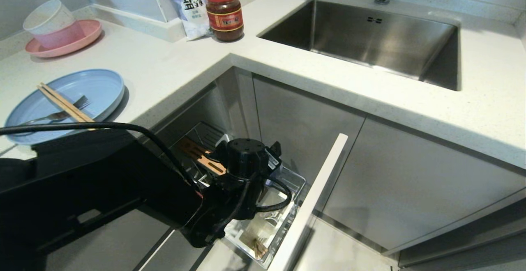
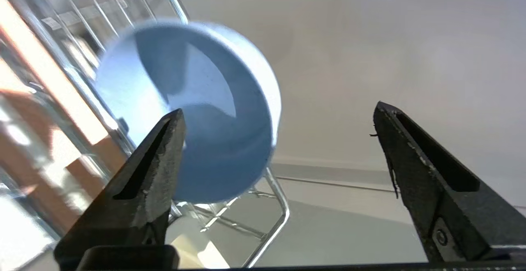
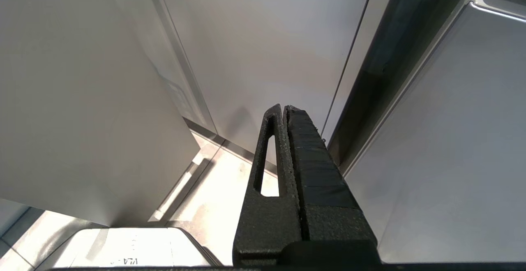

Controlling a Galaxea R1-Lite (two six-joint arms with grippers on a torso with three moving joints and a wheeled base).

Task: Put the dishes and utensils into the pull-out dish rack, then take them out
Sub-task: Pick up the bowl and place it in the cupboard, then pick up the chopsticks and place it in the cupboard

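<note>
**Ana:** Left wrist view shows the bowl (image 2: pixel 193 111) tipped on its side in the rack (image 2: pixel 271 205), against the chrome wires. The left gripper (image 2: pixel 279 152) has its fingers spread wide with nothing between them; one finger overlaps the bowl's rim in that view, and I can't tell whether it touches.

**Ben:** So the bowl looks loaded. What about the rest?

**Ana:** In the head view, the plate (image 1: pixel 98 88) sits on the counter (image 1: pixel 172 65), with the chopsticks (image 1: pixel 61 103) and a fork (image 1: pixel 61 115) lying on it. None of those is in the rack yet.

**Ben:** And the right gripper (image 3: pixel 283 115)?

**Ana:** Fingers pressed together, empty, hanging beside the cabinet fronts, well away from the work.

**Ben:** Then I'd judge loading barely started: one piece of four in, and the rest of the loading to come.

**Ana:** Agreed. The caddy (image 1: pixel 263 226) waits for the utensils.
</note>
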